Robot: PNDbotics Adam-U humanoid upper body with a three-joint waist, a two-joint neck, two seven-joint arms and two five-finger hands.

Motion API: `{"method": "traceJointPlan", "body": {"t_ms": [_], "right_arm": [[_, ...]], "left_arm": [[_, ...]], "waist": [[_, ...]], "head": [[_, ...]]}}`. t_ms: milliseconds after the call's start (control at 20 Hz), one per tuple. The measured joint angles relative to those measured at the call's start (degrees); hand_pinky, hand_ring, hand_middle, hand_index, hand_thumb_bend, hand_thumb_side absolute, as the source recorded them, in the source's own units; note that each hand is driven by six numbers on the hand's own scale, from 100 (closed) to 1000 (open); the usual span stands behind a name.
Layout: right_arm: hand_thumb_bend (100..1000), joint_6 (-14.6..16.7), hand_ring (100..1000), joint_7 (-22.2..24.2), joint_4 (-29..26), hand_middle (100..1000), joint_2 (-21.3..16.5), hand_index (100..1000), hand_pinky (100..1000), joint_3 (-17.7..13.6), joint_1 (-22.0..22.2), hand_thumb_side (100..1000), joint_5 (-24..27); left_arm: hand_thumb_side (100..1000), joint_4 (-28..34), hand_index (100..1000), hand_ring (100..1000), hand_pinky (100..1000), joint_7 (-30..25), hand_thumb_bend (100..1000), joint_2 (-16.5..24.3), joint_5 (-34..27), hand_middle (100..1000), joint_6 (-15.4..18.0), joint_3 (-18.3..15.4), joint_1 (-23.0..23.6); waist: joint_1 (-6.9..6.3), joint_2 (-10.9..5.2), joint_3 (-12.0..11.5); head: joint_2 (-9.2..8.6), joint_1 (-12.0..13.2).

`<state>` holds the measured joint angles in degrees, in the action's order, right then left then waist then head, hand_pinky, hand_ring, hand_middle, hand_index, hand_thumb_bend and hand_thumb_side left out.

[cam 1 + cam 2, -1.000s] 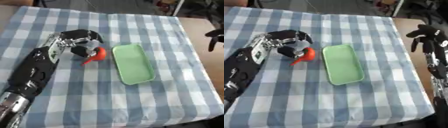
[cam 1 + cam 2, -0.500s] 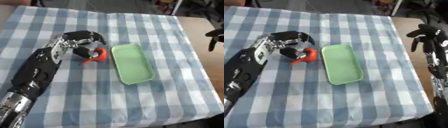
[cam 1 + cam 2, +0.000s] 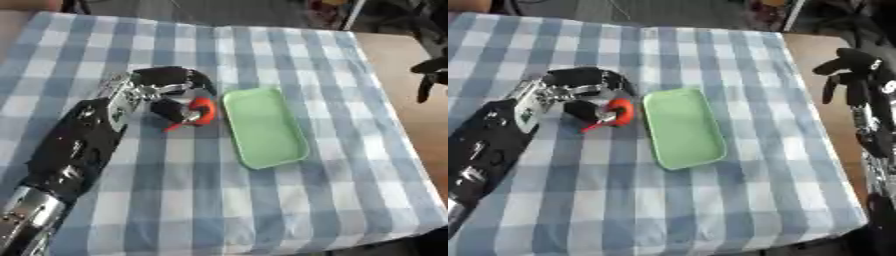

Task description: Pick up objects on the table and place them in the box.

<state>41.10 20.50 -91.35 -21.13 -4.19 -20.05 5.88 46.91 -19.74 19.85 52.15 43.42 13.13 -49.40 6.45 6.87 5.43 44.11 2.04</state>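
A blue checked tablecloth (image 3: 262, 210) covers the table; a green tray (image 3: 262, 127) lies near its middle; the left hand (image 3: 162, 92), just left of the tray, has its fingers curled round a small red object (image 3: 201, 111); the right hand (image 3: 850, 70) hangs past the right edge, fingers relaxed and holding nothing.

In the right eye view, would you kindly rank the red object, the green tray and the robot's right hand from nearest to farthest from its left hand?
1. The red object: held within the curled fingers of the left hand.
2. The green tray: on the checked cloth, just right of the red object.
3. The right hand: far right, beyond the table's edge.
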Motion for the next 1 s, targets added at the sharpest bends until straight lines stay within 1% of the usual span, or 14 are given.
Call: {"method": "traceJointPlan", "body": {"t_ms": [100, 300, 500, 650, 700, 750, 800, 850, 900, 950, 1000], "right_arm": [[100, 0.0, 650, 0.0, 0.0, 593, 0.0, 846, 275, 0.0, 0.0, 689, 0.0], [100, -0.1, 651, 0.1, 0.0, 594, 0.0, 846, 276, 0.0, 0.0, 688, 0.0], [100, -0.1, 652, 0.1, 0.0, 595, 0.0, 846, 278, 0.0, 0.0, 689, 0.0], [100, -0.1, 652, 0.1, 0.0, 594, 0.0, 846, 277, 0.0, 0.0, 688, 0.0], [100, -0.1, 652, 0.1, 0.0, 595, 0.0, 846, 277, 0.0, 0.0, 688, 0.0], [100, -0.1, 652, 0.1, 0.0, 594, 0.0, 846, 277, 0.0, 0.0, 688, 0.0], [100, -0.1, 652, 0.1, 0.0, 595, 0.0, 846, 277, 0.0, 0.0, 688, 0.0], [100, -0.1, 652, 0.1, 0.0, 595, 0.0, 846, 277, 0.0, 0.0, 688, 0.0], [100, -0.1, 652, 0.1, 0.0, 595, 0.0, 846, 277, 0.0, 0.0, 688, 0.0], [100, -0.1, 652, 0.1, 0.0, 595, 0.0, 846, 277, 0.0, 0.0, 689, 0.0], [100, -0.1, 652, 0.1, 0.0, 595, 0.0, 846, 277, 0.0, 0.0, 689, 0.0]], "left_arm": [[680, 0.9, 922, 687, 597, -0.4, 988, 0.0, 0.4, 734, -0.4, 0.9, 0.4], [683, 1.8, 921, 661, 560, -1.9, 983, 0.1, 1.4, 719, -1.9, 2.0, 0.9], [686, 1.9, 908, 643, 519, -3.2, 984, 0.1, 1.6, 705, -3.2, 2.0, 1.1], [685, 2.0, 903, 637, 509, -3.8, 986, 0.1, 1.5, 697, -3.8, 2.0, 1.2], [683, 2.2, 897, 623, 493, -4.0, 976, 0.1, 1.5, 686, -4.0, 2.0, 1.3], [685, 2.2, 901, 630, 500, -4.1, 982, 0.1, 1.5, 692, -4.1, 2.0, 1.3], [656, 2.2, 867, 555, 423, -4.1, 889, 0.1, 1.5, 645, -4.1, 2.0, 1.3], [656, 2.2, 867, 555, 423, -4.1, 889, 0.1, 1.6, 645, -4.1, 2.0, 1.4], [645, 2.4, 861, 530, 396, -4.1, 856, 0.1, 1.6, 635, -4.1, 2.0, 1.4], [592, 2.5, 826, 440, 281, -4.1, 701, 0.1, 1.7, 589, -4.1, 2.0, 1.4], [573, 2.6, 805, 401, 230, -4.1, 638, 0.1, 1.9, 567, -4.1, 2.0, 1.4]], "waist": [[-0.12, -0.05, -0.2], [-0.31, -0.39, -0.3], [-0.31, -0.66, -0.4], [-0.31, -0.71, -0.6], [-0.30, -0.71, -0.6], [-0.30, -0.71, -0.6], [-0.30, -0.71, -0.6], [-0.30, -0.71, -0.6], [-0.30, -0.72, -0.6], [-0.30, -0.72, -0.6], [-0.30, -0.72, -0.6]], "head": [[0.00, 0.0], [0.00, 0.0], [0.00, 0.0], [0.00, 0.0], [0.00, 0.0], [0.00, 0.0], [0.00, 0.0], [0.00, 0.0], [0.00, 0.0], [0.00, 0.0], [0.00, 0.0]]}}
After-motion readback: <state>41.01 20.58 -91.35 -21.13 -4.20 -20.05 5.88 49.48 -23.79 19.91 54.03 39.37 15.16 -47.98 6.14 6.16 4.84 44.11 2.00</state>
